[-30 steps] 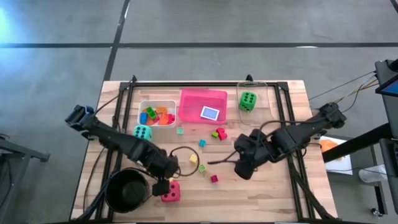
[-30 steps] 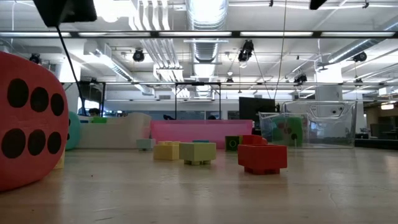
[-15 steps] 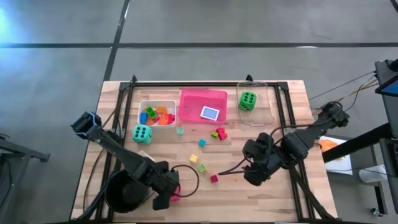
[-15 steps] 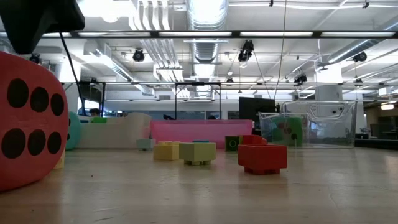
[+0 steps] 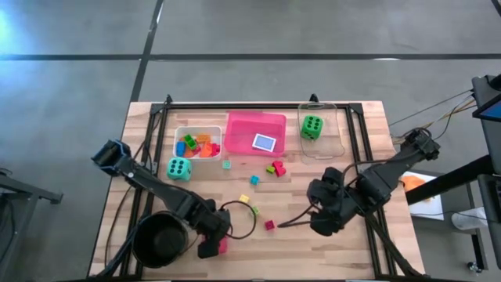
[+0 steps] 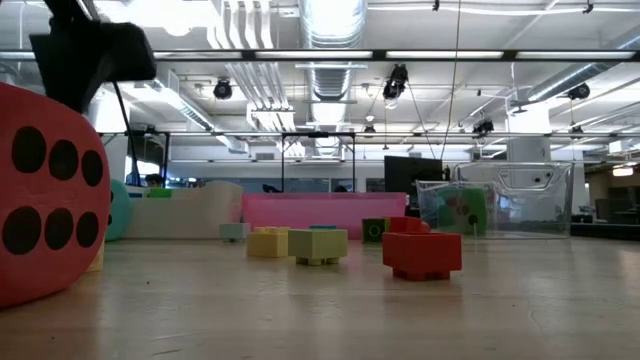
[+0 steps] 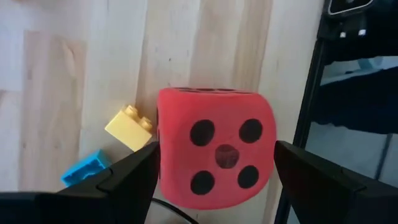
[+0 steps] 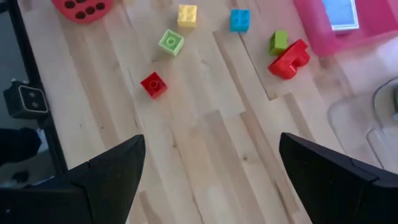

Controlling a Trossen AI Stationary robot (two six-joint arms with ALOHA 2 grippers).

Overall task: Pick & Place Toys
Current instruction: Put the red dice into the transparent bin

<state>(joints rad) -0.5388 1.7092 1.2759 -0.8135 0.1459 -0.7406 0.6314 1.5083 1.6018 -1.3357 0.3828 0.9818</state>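
A red die [image 7: 214, 152] with black dots rests on the table near its front edge, and also shows in the high view [image 5: 222, 246] and the low view [image 6: 50, 190]. My left gripper [image 7: 214, 186] is open, one finger in line with each side of the die, coming from above [image 5: 210, 241]. A yellow block [image 7: 129, 126] and a blue block [image 7: 87, 168] lie beside the die. My right gripper [image 8: 211, 186] is open and empty above the table's right middle [image 5: 311, 221]. A teal die [image 5: 178, 168] sits left of centre. A green die [image 5: 311, 125] sits in the clear tray. My left gripper's fingers [image 7: 124, 180] are lined up with two opposite sides of the red die, pointing down from above. I cannot tell whether they touch it. The die sits flat on the table.
A black bowl [image 5: 160, 239] stands left of the red die. A white tray [image 5: 197, 143] holds several blocks. A pink tray [image 5: 254, 133] holds a card [image 5: 264, 142]. Loose blocks lie mid-table, among them red [image 8: 153, 84], green [image 8: 170, 42], yellow [image 8: 186, 14] and blue [image 8: 239, 18].
My left gripper has moved toward the table's near edge and come down over the red die, which has stayed in place. My right gripper has drawn back a little toward the table's right and near edges.
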